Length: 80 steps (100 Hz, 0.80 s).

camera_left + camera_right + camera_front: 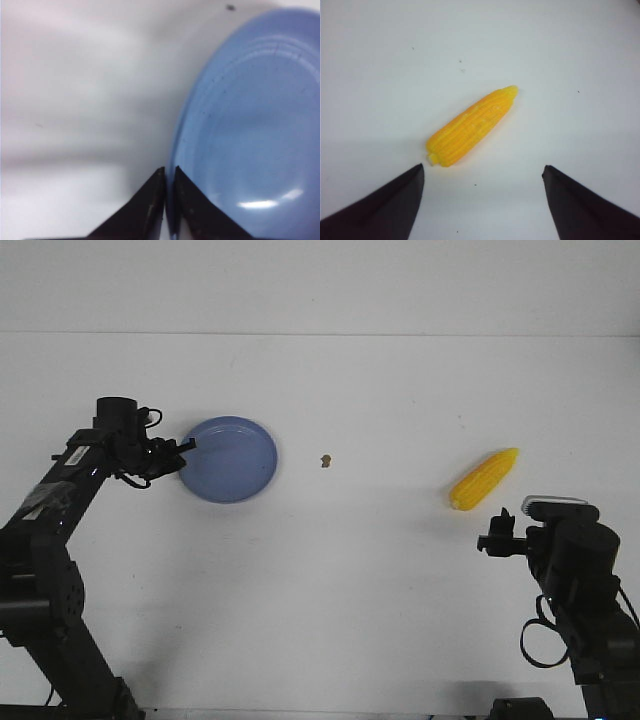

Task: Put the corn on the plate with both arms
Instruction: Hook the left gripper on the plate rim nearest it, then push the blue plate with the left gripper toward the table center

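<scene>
One corn (pixel 484 479) right of plate (pixel 229 459), tip angled up-right; left jaws pinch plate rim, right jaws spread.

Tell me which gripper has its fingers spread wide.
The right gripper: its fingers frame a wide gap below the corn. The left gripper is pinched nearly closed at the plate rim.

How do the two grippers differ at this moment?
The left gripper is pinched shut on the plate rim; the right gripper is spread wide and holds nothing. The left touches its target; the right sits apart from the corn, which lies on the table. Both have dark, pointed fingers.
</scene>
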Each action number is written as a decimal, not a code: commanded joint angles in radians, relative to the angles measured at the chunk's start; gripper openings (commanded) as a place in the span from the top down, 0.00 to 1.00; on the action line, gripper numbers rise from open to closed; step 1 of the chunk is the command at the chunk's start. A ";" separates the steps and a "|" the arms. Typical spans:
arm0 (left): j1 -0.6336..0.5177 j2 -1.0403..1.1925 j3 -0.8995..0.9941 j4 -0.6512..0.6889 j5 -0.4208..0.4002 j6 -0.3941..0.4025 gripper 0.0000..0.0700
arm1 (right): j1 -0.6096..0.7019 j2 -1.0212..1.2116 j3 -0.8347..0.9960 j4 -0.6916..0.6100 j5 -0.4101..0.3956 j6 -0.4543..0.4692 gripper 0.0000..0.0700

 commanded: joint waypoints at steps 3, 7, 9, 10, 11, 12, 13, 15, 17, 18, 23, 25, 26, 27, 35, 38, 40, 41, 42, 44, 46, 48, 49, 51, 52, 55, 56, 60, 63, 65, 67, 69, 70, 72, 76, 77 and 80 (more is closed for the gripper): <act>-0.002 -0.055 0.019 -0.014 0.060 0.006 0.99 | 0.000 0.006 0.019 0.012 -0.002 0.007 0.28; -0.005 -0.075 0.018 -0.022 0.084 0.006 0.99 | 0.000 0.006 0.019 0.012 -0.003 0.007 0.28; -0.006 -0.083 0.018 -0.025 0.094 0.006 0.99 | 0.000 0.006 0.019 0.012 -0.003 0.007 0.28; -0.007 -0.088 0.018 -0.027 0.099 0.006 0.99 | 0.000 0.006 0.019 0.012 -0.003 0.007 0.28; -0.008 -0.093 0.018 -0.029 0.103 0.006 0.99 | 0.000 0.006 0.019 0.012 -0.002 0.007 0.28; -0.010 -0.098 0.017 -0.030 0.106 0.006 0.99 | 0.000 0.006 0.019 0.012 -0.002 0.007 0.28; -0.011 -0.103 0.017 -0.032 0.108 0.006 0.99 | 0.000 0.006 0.019 0.012 -0.002 0.007 0.28; -0.014 -0.112 0.016 -0.037 0.110 0.006 0.99 | 0.000 0.006 0.019 0.012 -0.002 0.007 0.28; -0.020 -0.120 0.016 -0.043 0.111 0.006 0.99 | 0.000 0.006 0.019 0.012 -0.002 0.007 0.28; -0.023 -0.125 0.016 -0.046 0.111 0.006 0.99 | 0.000 0.006 0.019 0.012 -0.002 0.007 0.28; -0.036 -0.146 0.014 -0.063 0.111 0.013 0.99 | 0.000 0.006 0.019 0.012 -0.002 0.007 0.28; -0.043 -0.153 0.014 -0.072 0.111 0.014 0.99 | 0.000 0.006 0.019 0.012 -0.002 0.007 0.28; -0.046 -0.157 0.014 -0.077 0.111 0.015 0.99 | 0.000 0.006 0.019 0.012 -0.002 0.007 0.28; -0.048 -0.159 0.013 -0.079 0.111 0.016 0.99 | 0.000 0.006 0.019 0.012 -0.002 0.007 0.28; -0.088 -0.193 -0.001 -0.103 0.111 0.027 0.99 | 0.000 0.006 0.019 0.012 -0.003 0.007 0.28; -0.106 -0.206 -0.012 -0.103 0.111 0.028 0.99 | 0.000 0.006 0.019 0.012 -0.002 0.007 0.28; -0.119 -0.216 -0.021 -0.101 0.111 0.028 0.99 | 0.000 0.006 0.019 0.012 -0.003 0.007 0.28; -0.125 -0.220 -0.026 -0.101 0.111 0.028 0.99 | 0.000 0.006 0.019 0.012 -0.002 0.007 0.28; -0.131 -0.224 -0.031 -0.100 0.111 0.028 0.99 | 0.000 0.006 0.019 0.012 -0.003 0.007 0.28; -0.144 -0.233 -0.041 -0.097 0.111 0.028 0.99 | 0.000 0.006 0.019 0.012 -0.003 0.007 0.28; -0.157 -0.242 -0.053 -0.093 0.111 0.027 0.99 | 0.000 0.006 0.019 0.012 -0.003 0.007 0.28; -0.167 -0.249 -0.063 -0.090 0.111 0.026 0.99 | 0.000 0.006 0.019 0.012 -0.003 0.007 0.28; -0.177 -0.256 -0.072 -0.087 0.111 0.024 0.99 | 0.000 0.006 0.019 0.012 -0.003 0.007 0.28; -0.191 -0.265 -0.086 -0.080 0.111 0.021 0.99 | 0.000 0.006 0.019 0.012 -0.003 0.007 0.28; -0.197 -0.269 -0.093 -0.077 0.111 0.018 0.99 | 0.000 0.006 0.019 0.012 -0.002 0.007 0.28; -0.218 -0.285 -0.119 -0.063 0.111 0.008 0.99 | 0.000 0.006 0.019 0.012 -0.003 0.007 0.28; -0.222 -0.288 -0.123 -0.060 0.111 0.006 0.99 | 0.000 0.006 0.019 0.012 -0.003 0.007 0.28; -0.252 -0.311 -0.165 -0.026 0.111 -0.014 0.99 | 0.000 0.006 0.019 0.012 -0.003 0.007 0.28; -0.271 -0.326 -0.195 -0.003 0.111 -0.028 0.99 | 0.000 0.006 0.019 0.012 -0.002 0.007 0.28; -0.283 -0.336 -0.214 0.012 0.111 -0.037 0.99 | 0.000 0.006 0.019 0.012 -0.003 0.007 0.28; -0.295 -0.344 -0.234 0.027 0.111 -0.045 0.99 | 0.000 0.006 0.019 0.012 -0.003 0.007 0.28; -0.308 -0.352 -0.253 0.041 0.111 -0.050 0.99 | 0.000 0.006 0.019 0.013 -0.002 0.007 0.28; -0.315 -0.356 -0.263 0.048 0.111 -0.050 0.99 | 0.000 0.006 0.019 0.013 -0.002 0.007 0.28; -0.327 -0.362 -0.280 0.060 0.111 -0.051 0.99 | 0.000 0.006 0.019 0.013 -0.002 0.007 0.28; -0.351 -0.370 -0.314 0.077 0.111 -0.062 0.99 | 0.000 0.006 0.019 0.013 -0.003 0.007 0.28; -0.356 -0.370 -0.321 0.081 0.111 -0.066 0.99 | 0.000 0.006 0.019 0.013 -0.002 0.007 0.28; -0.371 -0.371 -0.341 0.092 0.110 -0.077 0.99 | 0.000 0.006 0.019 0.013 -0.002 0.007 0.28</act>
